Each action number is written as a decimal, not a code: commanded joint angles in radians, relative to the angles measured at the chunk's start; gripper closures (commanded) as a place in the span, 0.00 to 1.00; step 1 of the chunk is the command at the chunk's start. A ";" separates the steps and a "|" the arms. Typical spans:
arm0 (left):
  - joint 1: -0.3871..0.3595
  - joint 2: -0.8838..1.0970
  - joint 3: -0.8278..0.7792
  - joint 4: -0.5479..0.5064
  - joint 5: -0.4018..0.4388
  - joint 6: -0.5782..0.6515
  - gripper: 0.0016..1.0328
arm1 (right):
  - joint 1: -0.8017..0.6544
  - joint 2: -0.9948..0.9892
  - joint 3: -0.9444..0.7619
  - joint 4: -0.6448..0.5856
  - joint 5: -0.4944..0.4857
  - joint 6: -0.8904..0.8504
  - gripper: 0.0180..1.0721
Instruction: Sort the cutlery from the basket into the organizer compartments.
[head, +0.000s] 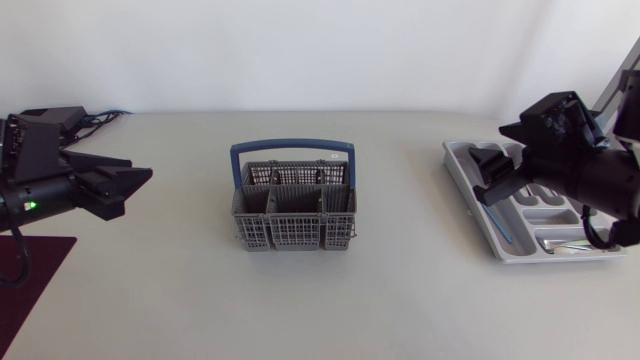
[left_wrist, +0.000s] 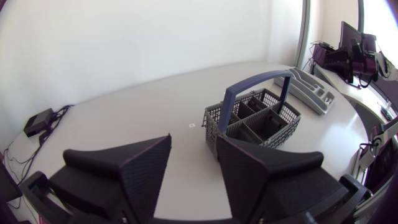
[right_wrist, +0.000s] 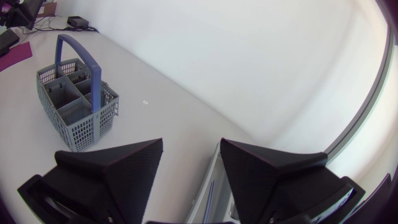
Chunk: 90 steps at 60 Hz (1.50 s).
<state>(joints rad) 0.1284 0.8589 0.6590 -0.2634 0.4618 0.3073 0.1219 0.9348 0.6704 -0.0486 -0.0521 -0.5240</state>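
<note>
The grey cutlery basket (head: 293, 208) with a blue handle stands at the table's middle; I see no cutlery in its compartments. The grey organizer tray (head: 465, 165) lies at the right, holding a blue-handled piece (head: 503, 228) and silver cutlery (head: 565, 243). My left gripper (head: 138, 190) hovers at the far left, open and empty, pointing toward the basket (left_wrist: 258, 118), which is well ahead of it. My right gripper (head: 485, 175) is open and empty above the organizer's near end (right_wrist: 208, 186). From the right wrist, the basket (right_wrist: 78, 102) sits far ahead of the gripper.
A dark red mat (head: 35, 265) lies at the table's front left corner. A small black box (left_wrist: 38, 121) with cables sits at the back left. The organizer (left_wrist: 309, 90) lies beyond the basket as seen from the left wrist.
</note>
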 joint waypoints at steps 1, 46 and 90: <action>-0.018 -0.050 -0.039 0.009 -0.029 -0.020 0.14 | -0.008 -0.077 -0.046 -0.017 0.014 -0.002 0.04; -0.016 -0.445 -0.268 0.118 -0.166 -0.097 0.04 | -0.065 -0.535 -0.290 -0.053 0.073 0.160 0.04; -0.122 -0.834 -0.636 0.255 -0.444 -0.295 0.04 | -0.120 -0.925 -0.661 0.046 0.053 0.515 0.04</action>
<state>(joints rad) 0.0204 0.0631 0.0734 -0.0292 0.0406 0.0551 0.0109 0.0494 0.0620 -0.0238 0.0010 -0.0803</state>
